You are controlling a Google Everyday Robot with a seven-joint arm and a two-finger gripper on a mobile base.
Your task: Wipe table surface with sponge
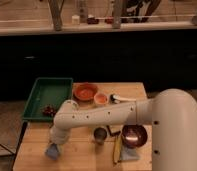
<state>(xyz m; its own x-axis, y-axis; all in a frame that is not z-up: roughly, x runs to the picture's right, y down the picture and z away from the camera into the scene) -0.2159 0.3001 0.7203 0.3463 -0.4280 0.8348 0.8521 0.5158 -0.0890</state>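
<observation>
The light tan wooden table surface (82, 152) fills the lower middle of the camera view. My white arm reaches from the right across the table to its front left. My gripper (54, 145) points down there and is shut on the pale-blue sponge (52, 151), which is a little above the tabletop near the left edge.
A green tray (47, 95) with small red pieces sits at the back left. An orange bowl (85, 91), a small orange cup (100, 98) and a white-handled tool (120, 98) stand at the back. A metal cup (99, 134), a dark red bowl (134, 134) and a grey-blue piece with a yellow strip (123, 152) lie under my arm.
</observation>
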